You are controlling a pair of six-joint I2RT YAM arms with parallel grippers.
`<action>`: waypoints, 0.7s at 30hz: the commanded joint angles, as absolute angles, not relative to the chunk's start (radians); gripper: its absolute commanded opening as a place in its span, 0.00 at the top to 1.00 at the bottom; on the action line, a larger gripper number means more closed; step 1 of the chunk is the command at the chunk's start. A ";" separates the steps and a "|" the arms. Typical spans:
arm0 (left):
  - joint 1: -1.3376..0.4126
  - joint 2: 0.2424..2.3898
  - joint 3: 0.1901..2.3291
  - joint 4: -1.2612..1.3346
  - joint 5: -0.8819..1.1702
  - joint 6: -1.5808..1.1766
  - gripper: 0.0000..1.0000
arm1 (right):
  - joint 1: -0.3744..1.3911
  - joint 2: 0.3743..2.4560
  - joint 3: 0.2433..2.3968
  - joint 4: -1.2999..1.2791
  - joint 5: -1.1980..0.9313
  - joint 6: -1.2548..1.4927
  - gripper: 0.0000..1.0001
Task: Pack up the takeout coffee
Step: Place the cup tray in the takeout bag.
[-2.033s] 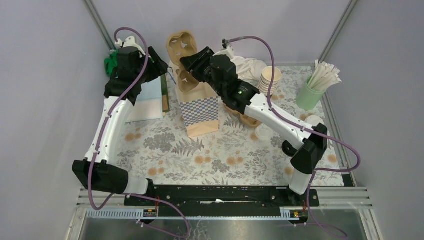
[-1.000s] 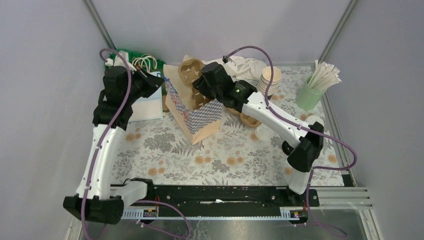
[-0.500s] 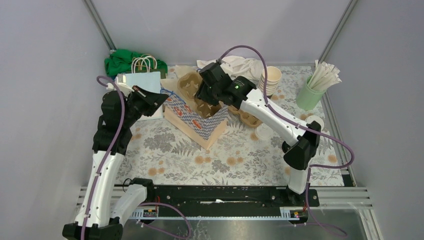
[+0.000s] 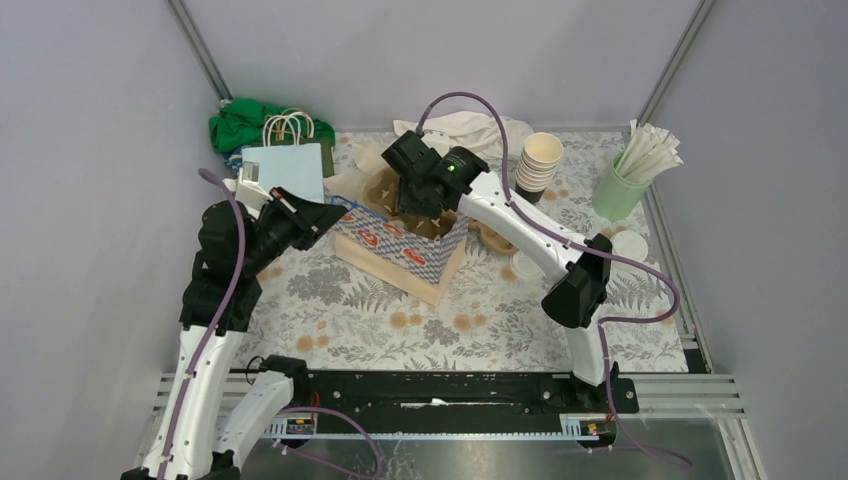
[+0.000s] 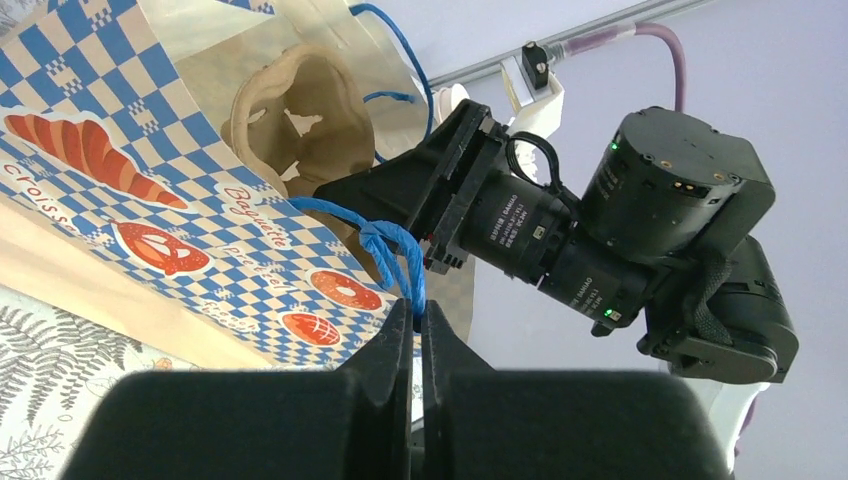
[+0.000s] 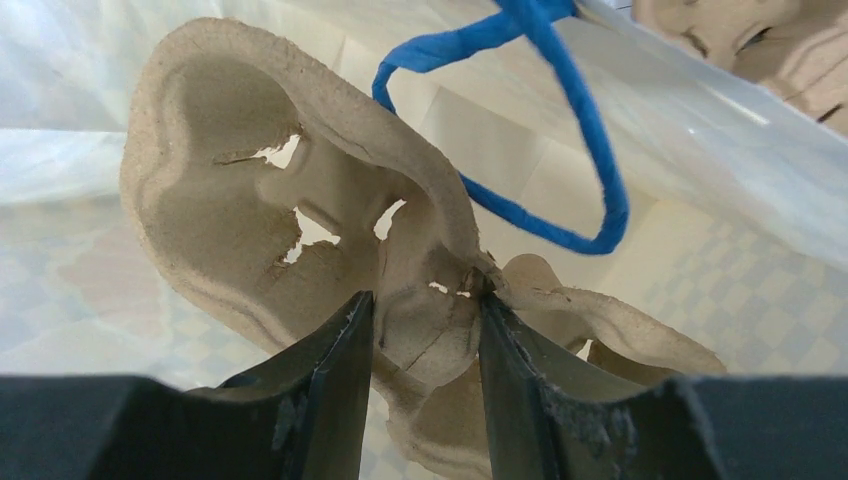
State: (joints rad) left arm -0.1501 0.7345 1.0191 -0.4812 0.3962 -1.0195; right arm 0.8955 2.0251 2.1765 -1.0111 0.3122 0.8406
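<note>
The checkered bag [image 4: 400, 245], upright two seconds ago, still stands on the surface [image 4: 450, 330], mouth facing up. The left end effector [image 5: 418, 320], clamped on the blue handle [image 5: 395, 250], sits nearer. The right end effector [image 6: 420, 310] has lowered the pulp carrier [image 6: 300, 230] into the mouth.

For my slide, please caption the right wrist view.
Right gripper clamps a pulp cup carrier inside the blue-handled paper bag.

You have the bag [image 4: 400, 245] standing at mid-table [image 4: 450, 330], its mouth facing up. The cup carrier [image 4: 378, 188] sits partly in that mouth, clamped between the fingers of the right pincer [image 6: 420, 310]. The left pincer [image 5: 417, 320], left of the bag, is closed on its handle [image 5: 395, 245]. Right of the bag are a second carrier [image 4: 497, 238] and a lid [image 4: 522, 265]. The stack of cups [image 4: 540, 160] is behind them, with the straw tumbler [image 4: 622, 185] far right.
</note>
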 commanded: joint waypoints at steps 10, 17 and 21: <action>-0.314 0.719 0.983 -0.393 0.387 -1.073 1.00 | 0.900 2.014 2.183 -1.112 0.359 0.710 0.75; -0.387 0.758 1.043 -0.466 0.308 -0.968 0.68 | 0.900 2.034 2.122 -1.085 0.345 0.749 0.75; -0.386 0.780 1.193 -0.720 0.102 -0.766 0.25 | 0.900 2.020 2.096 -1.068 0.354 0.725 0.76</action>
State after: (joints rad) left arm -0.3851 0.7784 1.0496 -0.5621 0.2886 -0.9581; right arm 0.8955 2.0319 2.1159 -1.0863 0.3489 0.7452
